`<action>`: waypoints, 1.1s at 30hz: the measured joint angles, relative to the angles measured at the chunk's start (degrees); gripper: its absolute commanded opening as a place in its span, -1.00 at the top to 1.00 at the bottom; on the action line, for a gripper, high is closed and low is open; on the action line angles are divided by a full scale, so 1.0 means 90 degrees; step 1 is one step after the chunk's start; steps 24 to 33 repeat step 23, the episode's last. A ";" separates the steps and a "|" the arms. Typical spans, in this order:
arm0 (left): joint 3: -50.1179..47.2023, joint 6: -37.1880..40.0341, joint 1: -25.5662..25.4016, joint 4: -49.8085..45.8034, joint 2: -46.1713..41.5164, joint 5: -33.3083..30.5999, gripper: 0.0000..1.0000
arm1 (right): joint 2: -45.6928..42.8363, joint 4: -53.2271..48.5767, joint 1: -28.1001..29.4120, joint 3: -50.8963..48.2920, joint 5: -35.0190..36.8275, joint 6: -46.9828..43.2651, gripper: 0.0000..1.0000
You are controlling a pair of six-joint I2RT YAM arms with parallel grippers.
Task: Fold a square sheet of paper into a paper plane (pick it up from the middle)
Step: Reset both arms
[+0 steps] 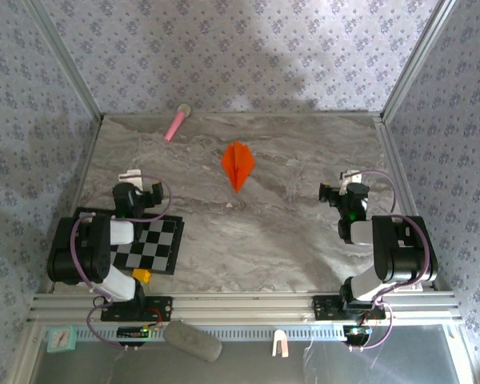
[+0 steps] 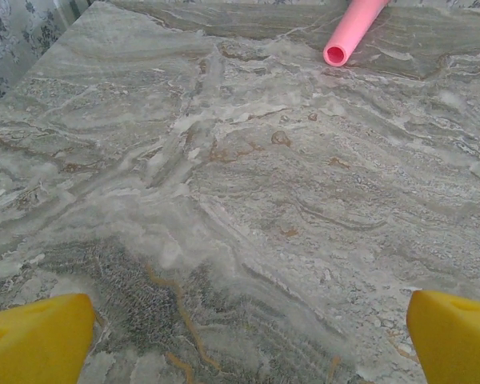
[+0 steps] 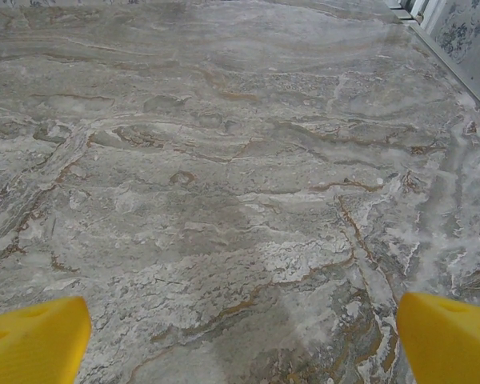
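The paper plane (image 1: 238, 164) lies on the marble-patterned table (image 1: 304, 240), about midway between the left and right edges and closer to the far edge. It is an orange dart with a centre crease, its tip pointing toward the near edge, and it sits well apart from both arms. The left gripper (image 1: 138, 190) hangs near the left edge, just beyond the far side of the checkered mat (image 1: 156, 244) in the near left corner. In the left wrist view its yellow fingertips (image 2: 36, 340) stand wide apart over bare tabletop, holding nothing. A pink stick (image 1: 176, 123) lies at a slant near the far left corner. The right gripper (image 1: 346, 190) hangs near the right edge. Its fingertips (image 3: 448, 336) are likewise spread wide over bare stone, with nothing between them.
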 measured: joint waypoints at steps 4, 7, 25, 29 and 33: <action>0.0044 0.0005 -0.0024 -0.0024 0.0000 -0.0002 -1.00 | 0.0000 0.0000 0.0005 0.0029 0.0000 -0.0002 -1.00; 0.0080 0.0010 -0.0061 -0.0039 0.0000 0.0000 -1.00 | 0.0000 0.0000 0.0005 0.0039 0.0000 -0.0002 -1.00; 0.0114 0.0049 -0.0073 -0.0068 0.0005 -0.0002 -1.00 | 0.0000 0.0000 0.0005 0.0039 0.0000 -0.0002 -1.00; 0.0114 0.0049 -0.0073 -0.0068 0.0005 -0.0002 -1.00 | 0.0000 0.0000 0.0005 0.0039 0.0000 -0.0002 -1.00; 0.0114 0.0049 -0.0073 -0.0068 0.0005 -0.0002 -1.00 | 0.0000 0.0000 0.0005 0.0039 0.0000 -0.0002 -1.00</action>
